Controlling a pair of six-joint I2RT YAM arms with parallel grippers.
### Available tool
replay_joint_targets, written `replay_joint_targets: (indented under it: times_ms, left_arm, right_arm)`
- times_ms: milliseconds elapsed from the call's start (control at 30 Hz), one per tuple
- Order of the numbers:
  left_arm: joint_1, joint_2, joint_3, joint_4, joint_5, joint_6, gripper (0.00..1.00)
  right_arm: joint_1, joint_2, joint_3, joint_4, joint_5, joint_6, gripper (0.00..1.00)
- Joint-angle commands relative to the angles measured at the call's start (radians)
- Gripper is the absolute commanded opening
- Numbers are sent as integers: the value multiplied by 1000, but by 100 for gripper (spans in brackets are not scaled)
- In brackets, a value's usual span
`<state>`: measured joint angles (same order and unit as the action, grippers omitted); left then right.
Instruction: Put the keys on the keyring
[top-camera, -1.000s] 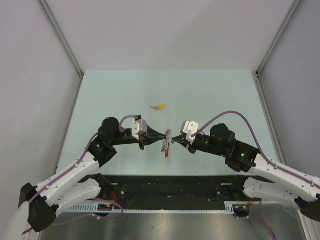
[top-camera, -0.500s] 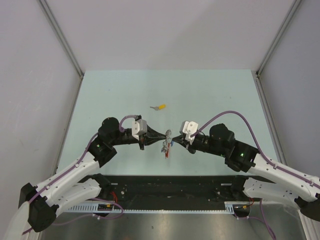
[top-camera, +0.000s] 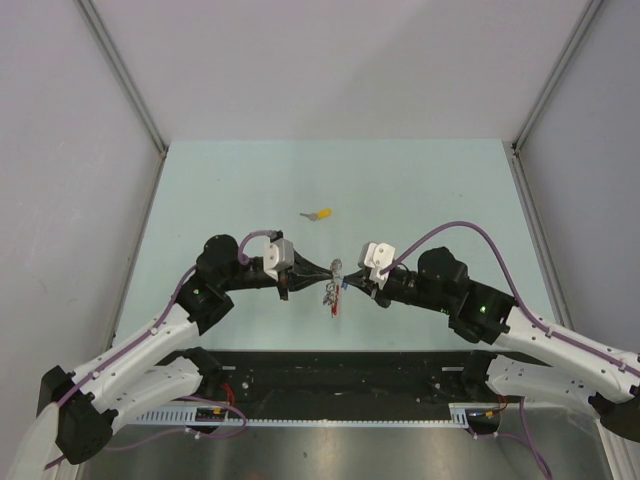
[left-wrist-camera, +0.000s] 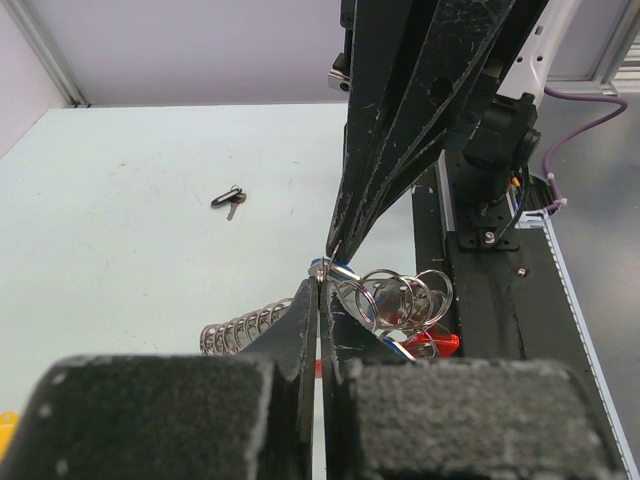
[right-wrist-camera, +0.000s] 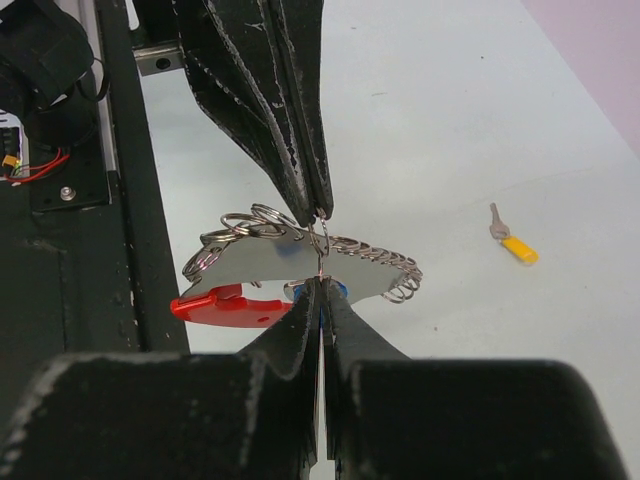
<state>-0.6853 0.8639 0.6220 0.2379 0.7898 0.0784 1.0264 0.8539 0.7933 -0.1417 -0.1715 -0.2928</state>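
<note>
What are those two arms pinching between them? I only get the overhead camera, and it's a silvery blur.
Observer: Both wrist cameras show the left gripper and right gripper shut, tip to tip, on one thin silver keyring.
Operator: Anything dangling from it?
Observer: A silver chain and a red plastic piece hang beneath it.
Operator: And that yellow speck farther back?
Observer: A yellow-capped key, silver blade showing, lying flat on the table.

Pale-green table (top-camera: 250, 180) at centre, evenly lit — grey wall panels (top-camera: 330, 60) at 9, 12 and 3 o'clock, aluminium posts (top-camera: 120, 70) between.
</note>
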Motion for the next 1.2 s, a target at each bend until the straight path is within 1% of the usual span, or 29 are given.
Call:
replay_joint_targets:
  times_ms: [0, 200, 500, 667, 967, 1167]
  left_arm:
    - [-5, 4, 13, 51, 38, 6, 0]
    - [-5, 11, 19, 44, 60, 11, 0]
    - [-5, -3, 12, 47, 37, 12, 0]
    - [-3, -17, -4, 83, 32, -8, 0]
    - [9, -35, -39, 178, 32, -68, 0]
    - [10, -31, -34, 163, 25, -57, 0]
  right_arm:
    - [8, 7, 44, 62, -23, -12, 0]
    - [9, 16, 46, 76, -36, -12, 0]
    - [-3, -10, 40, 47, 27, -5, 0]
    - [-41, -26, 34, 40, -6, 11, 0]
    - [-65, -7, 34, 39, -46, 15, 0]
    - [-62, -15, 35, 34, -91, 3, 0]
